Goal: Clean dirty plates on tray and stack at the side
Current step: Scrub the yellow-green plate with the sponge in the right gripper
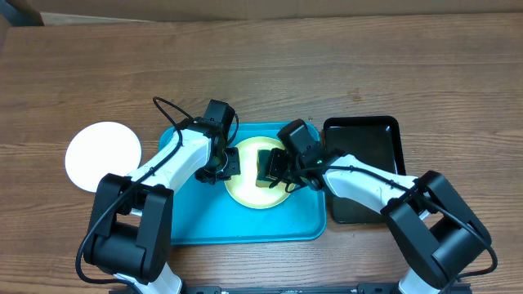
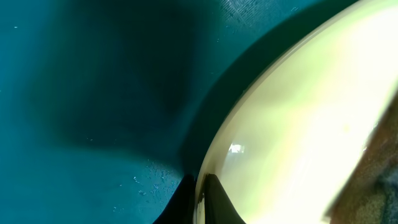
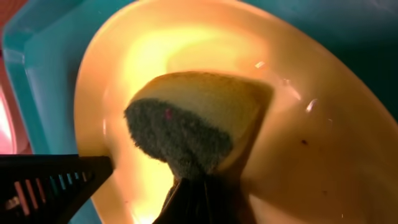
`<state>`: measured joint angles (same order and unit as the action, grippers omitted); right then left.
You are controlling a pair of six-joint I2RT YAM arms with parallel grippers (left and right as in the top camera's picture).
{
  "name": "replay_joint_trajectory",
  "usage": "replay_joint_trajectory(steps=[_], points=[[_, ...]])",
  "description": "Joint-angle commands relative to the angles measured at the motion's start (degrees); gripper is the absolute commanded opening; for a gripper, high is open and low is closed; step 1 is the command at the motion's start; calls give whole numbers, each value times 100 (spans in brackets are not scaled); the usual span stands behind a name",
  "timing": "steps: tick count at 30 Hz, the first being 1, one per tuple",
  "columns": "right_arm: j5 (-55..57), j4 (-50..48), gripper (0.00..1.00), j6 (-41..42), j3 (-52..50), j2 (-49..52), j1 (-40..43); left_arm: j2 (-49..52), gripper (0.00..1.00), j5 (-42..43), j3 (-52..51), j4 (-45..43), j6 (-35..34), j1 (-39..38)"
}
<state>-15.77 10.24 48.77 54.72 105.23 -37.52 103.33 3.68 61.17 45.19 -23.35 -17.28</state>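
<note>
Partly covered, the glossy round green plate [image 1: 245, 192]: my left pincer [image 1: 225, 163] is closed on its nine-o'clock rim, my right pincer [image 1: 274, 168] grips a dark-faced yellow foam sponge [image 3: 186, 124].

Glossy plastic plate [image 3: 323, 155]; rough sponge [image 3: 186, 130]; wood-grain table [image 1: 327, 57].

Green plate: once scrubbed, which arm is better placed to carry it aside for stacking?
Left, probably. The left fingers pinch the green plate at its left rim, and the white plate lies on the table on that side. The right fingers are busy holding the sponge.
</note>
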Motion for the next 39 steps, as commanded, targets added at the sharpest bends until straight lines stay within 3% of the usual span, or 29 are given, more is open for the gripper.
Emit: replay_joint_trajectory(steps=[1, 13, 30, 39], points=[[-424, -44, 4, -442, 437, -98, 162, 136, 4, -210, -107, 0, 105, -4], [-509, 887, 4, -686, 446, -737, -15, 136, 4, -208, -107, -2, 105, -4], [1325, 741, 4, -686, 72, -590, -839, 136, 4, -208, -107, 0, 105, -4], [1377, 688, 4, -734, 72, -157, -841, 136, 4, -208, -107, 2, 105, -7]])
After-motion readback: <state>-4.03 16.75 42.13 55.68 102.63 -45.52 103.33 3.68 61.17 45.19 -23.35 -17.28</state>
